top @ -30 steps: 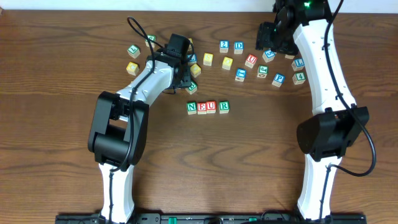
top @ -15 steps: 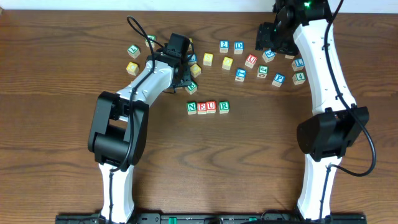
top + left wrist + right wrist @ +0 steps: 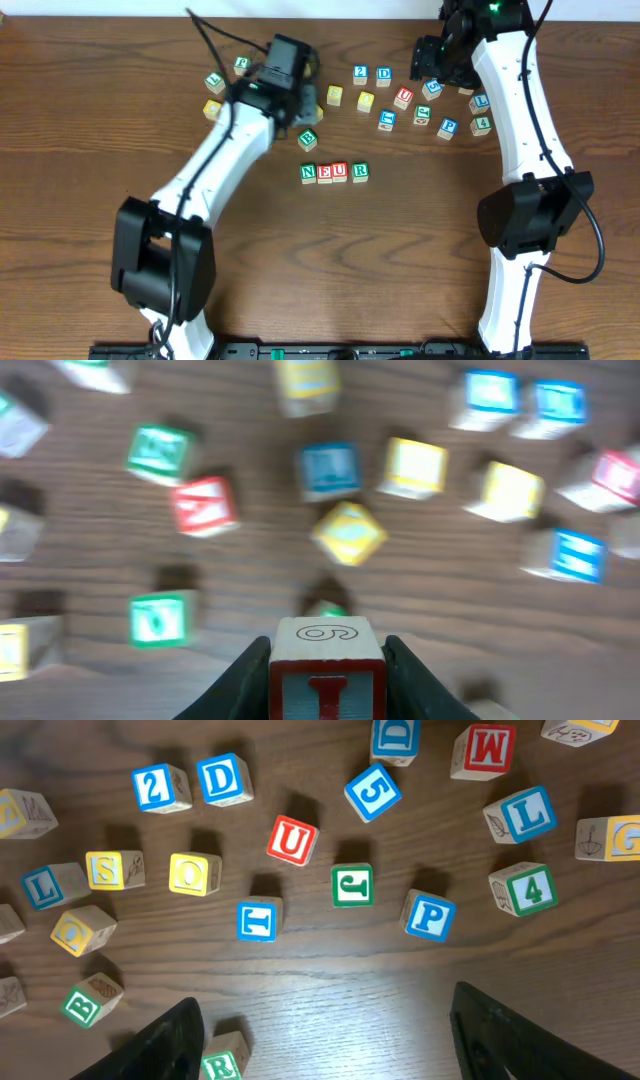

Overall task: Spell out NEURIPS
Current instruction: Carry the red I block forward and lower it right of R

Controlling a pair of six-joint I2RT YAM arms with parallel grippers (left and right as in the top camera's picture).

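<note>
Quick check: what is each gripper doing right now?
Left gripper: closed on the I cube.
Right gripper: open, empty.

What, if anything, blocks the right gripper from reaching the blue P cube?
Probably nothing, so likely yes. The right gripper is open and empty, and the blue P cube stands apart from the green 4 cube and the green J cube, with bare wood on every side.

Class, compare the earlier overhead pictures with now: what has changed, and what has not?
The left gripper closed its jaws on the red I cube and lifted it up. The NEUR row and the right gripper stayed put.
</note>
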